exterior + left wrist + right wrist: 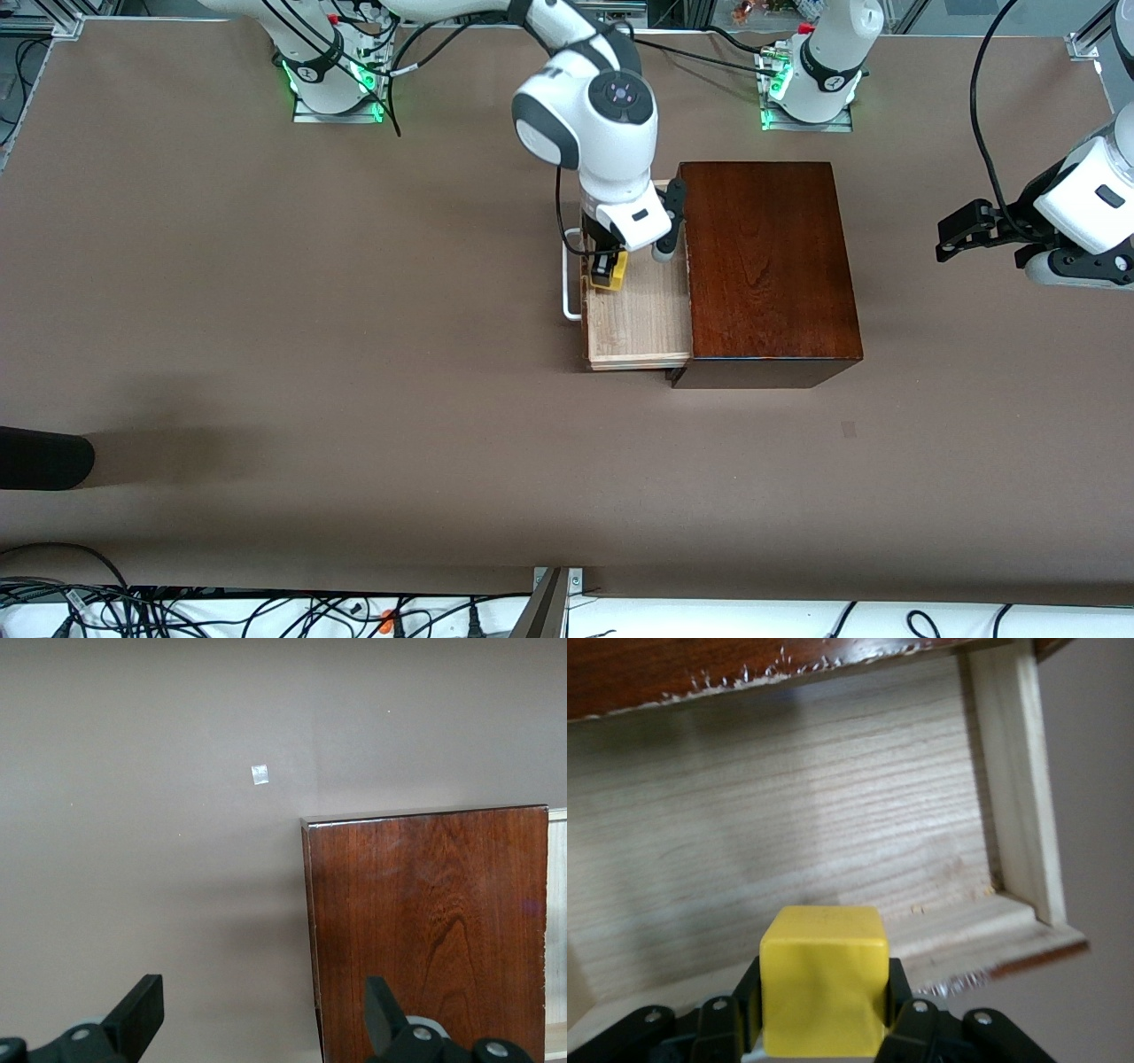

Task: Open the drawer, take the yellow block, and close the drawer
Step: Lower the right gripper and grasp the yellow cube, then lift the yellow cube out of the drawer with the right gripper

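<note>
No legible text or labels.

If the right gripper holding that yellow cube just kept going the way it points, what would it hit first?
Probably the drawer: the right gripper, jaws shut on the yellow block, points down at its pale wooden floor, so the block would likely touch there first.

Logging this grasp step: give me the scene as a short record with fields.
drawer: pulled out of the wooden box, pale tray exposed
handle: white bar on the drawer front, at the right arm's end
yellow block: between the right pincer's fingers, over the open drawer
right pincer: shut on the yellow block
left pincer: open, waiting over the table beside the wooden box
</note>
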You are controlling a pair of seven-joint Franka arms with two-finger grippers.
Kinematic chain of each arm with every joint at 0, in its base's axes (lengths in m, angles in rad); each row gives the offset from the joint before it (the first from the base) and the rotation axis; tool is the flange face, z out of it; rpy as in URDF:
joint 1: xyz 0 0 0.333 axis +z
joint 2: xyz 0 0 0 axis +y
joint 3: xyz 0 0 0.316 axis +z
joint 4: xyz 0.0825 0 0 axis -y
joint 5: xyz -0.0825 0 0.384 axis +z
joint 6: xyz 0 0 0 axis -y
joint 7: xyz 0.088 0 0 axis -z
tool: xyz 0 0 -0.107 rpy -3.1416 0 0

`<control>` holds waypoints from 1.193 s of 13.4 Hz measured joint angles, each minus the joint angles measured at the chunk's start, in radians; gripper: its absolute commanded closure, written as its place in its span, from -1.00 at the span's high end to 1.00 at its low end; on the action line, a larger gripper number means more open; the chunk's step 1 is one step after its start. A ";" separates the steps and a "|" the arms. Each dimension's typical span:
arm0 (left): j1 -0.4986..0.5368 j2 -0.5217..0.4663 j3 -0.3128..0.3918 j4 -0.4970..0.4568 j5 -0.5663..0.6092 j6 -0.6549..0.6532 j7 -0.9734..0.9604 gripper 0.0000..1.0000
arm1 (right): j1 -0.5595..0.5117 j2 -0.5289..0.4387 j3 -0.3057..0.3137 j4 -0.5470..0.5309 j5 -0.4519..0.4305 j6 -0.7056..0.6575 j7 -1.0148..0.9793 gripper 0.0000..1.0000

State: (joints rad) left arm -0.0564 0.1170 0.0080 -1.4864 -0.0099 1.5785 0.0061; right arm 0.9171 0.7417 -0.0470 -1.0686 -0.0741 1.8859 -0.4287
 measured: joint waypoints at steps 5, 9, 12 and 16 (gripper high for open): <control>-0.001 0.000 0.000 0.001 0.000 0.001 0.000 1.00 | -0.059 -0.149 -0.058 0.065 -0.001 -0.169 0.014 -1.00; -0.008 0.000 -0.001 0.001 -0.003 0.002 0.000 1.00 | -0.176 -0.252 -0.123 0.064 0.008 -0.233 0.012 -1.00; -0.047 0.000 -0.008 0.003 -0.016 0.007 0.000 1.00 | -0.279 -0.299 -0.179 0.056 0.097 -0.313 -0.069 -1.00; -0.082 0.000 -0.078 0.019 -0.016 0.008 -0.002 1.00 | -0.527 -0.307 -0.202 0.045 0.247 -0.383 -0.194 -1.00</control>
State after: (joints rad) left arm -0.1381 0.1167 -0.0699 -1.4678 -0.0259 1.5862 0.0046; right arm 0.3898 0.4347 -0.2489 -1.0240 0.1733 1.5026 -0.6230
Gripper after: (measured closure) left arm 0.000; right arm 0.445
